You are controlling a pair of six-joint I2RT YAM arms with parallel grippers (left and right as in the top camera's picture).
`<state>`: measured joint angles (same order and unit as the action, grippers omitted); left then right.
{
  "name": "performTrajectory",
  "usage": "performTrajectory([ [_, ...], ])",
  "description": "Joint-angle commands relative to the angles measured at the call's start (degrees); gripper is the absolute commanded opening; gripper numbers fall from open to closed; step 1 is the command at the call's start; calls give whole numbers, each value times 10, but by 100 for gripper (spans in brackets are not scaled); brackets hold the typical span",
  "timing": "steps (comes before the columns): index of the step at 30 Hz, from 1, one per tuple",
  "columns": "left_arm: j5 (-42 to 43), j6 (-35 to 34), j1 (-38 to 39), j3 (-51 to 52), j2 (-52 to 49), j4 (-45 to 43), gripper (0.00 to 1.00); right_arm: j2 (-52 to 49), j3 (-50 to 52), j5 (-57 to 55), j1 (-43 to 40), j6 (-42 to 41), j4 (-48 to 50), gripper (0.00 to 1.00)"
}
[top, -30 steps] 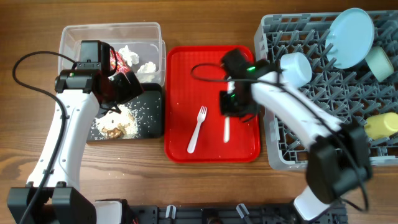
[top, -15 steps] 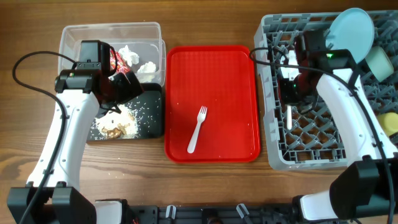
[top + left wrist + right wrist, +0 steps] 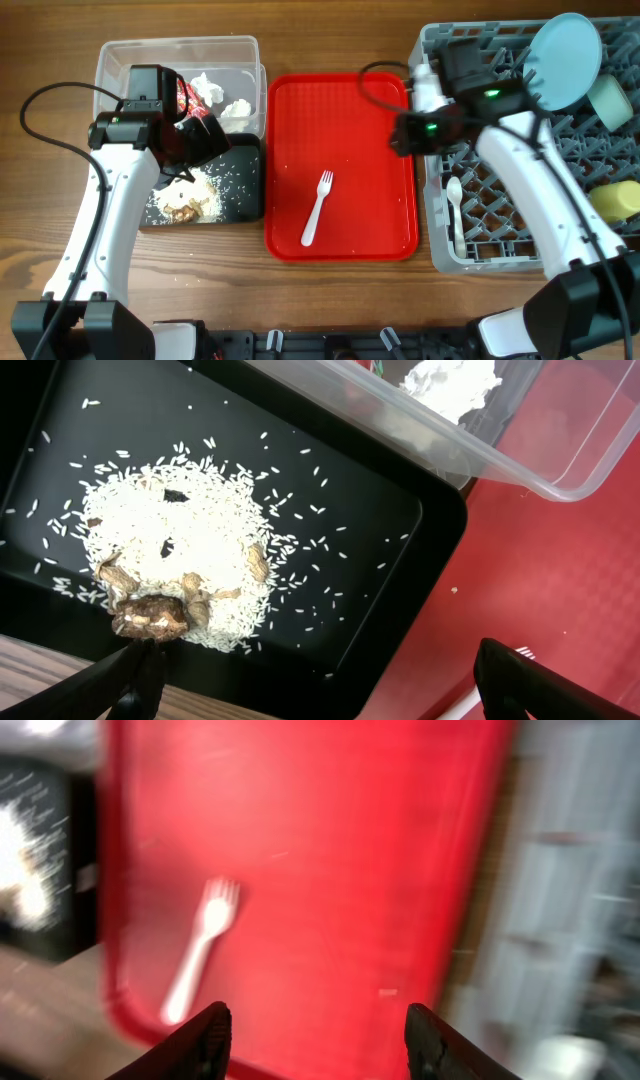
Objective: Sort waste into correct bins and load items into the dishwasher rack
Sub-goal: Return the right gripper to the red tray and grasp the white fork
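Observation:
A white fork [image 3: 317, 208] lies on the red tray [image 3: 340, 110]; the blurred right wrist view shows the fork [image 3: 200, 948] too. A white spoon [image 3: 456, 215] lies in the grey dishwasher rack [image 3: 440, 255], which also holds a pale blue plate [image 3: 563, 47], a mint green bowl [image 3: 610, 100] and a yellow cup [image 3: 615, 202]. My right gripper [image 3: 405, 135] hovers open and empty over the tray's right edge [image 3: 318, 1040]. My left gripper [image 3: 200, 140] hangs open above the black tray [image 3: 400, 560] of rice [image 3: 180, 540] and brown scraps [image 3: 150, 618], fingers spread wide [image 3: 320, 680].
The clear tub [image 3: 180, 55] behind the black tray holds white tissues [image 3: 215, 88] and a red wrapper [image 3: 185, 97]. Its corner [image 3: 500, 450] overhangs the red tray. Wooden table shows in front of the trays.
My right gripper carried the spoon from the red tray to the rack, let it go there, and swung back left over the tray's right edge, now open. The left arm stayed still.

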<state>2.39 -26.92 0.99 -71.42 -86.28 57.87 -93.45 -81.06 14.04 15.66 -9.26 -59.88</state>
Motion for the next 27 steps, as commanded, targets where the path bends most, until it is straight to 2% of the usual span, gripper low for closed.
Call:
performTrajectory([
  [1,-5,-5,-4,-1,8,0,100,-42,-8,19,80,-107,7,58],
  [3,-5,-5,-4,-1,8,0,100,-90,-8,19,122,-160,-4,57],
  [8,-5,-5,-4,-1,8,0,100,-215,-8,26,217,-213,17,59],
  [14,-5,-5,-4,-1,8,0,100,-244,-8,-43,248,-290,76,59],
  [17,-5,-5,-4,-1,8,0,100,-262,-8,-57,250,-299,80,57],
  [18,-5,-5,-4,-1,8,0,100,-268,-8,-57,250,-299,78,54],
  [21,-5,-5,-4,-1,8,0,100,-275,-8,-59,246,-299,72,36],
  [24,-5,-6,-4,-1,8,0,100,-275,-8,-91,203,-293,17,22],
  [25,-5,-6,-4,-1,8,0,100,-275,-8,-91,188,-274,10,16],
  [27,-5,-6,-4,-1,8,0,100,-275,-8,-87,167,-235,11,10],
])
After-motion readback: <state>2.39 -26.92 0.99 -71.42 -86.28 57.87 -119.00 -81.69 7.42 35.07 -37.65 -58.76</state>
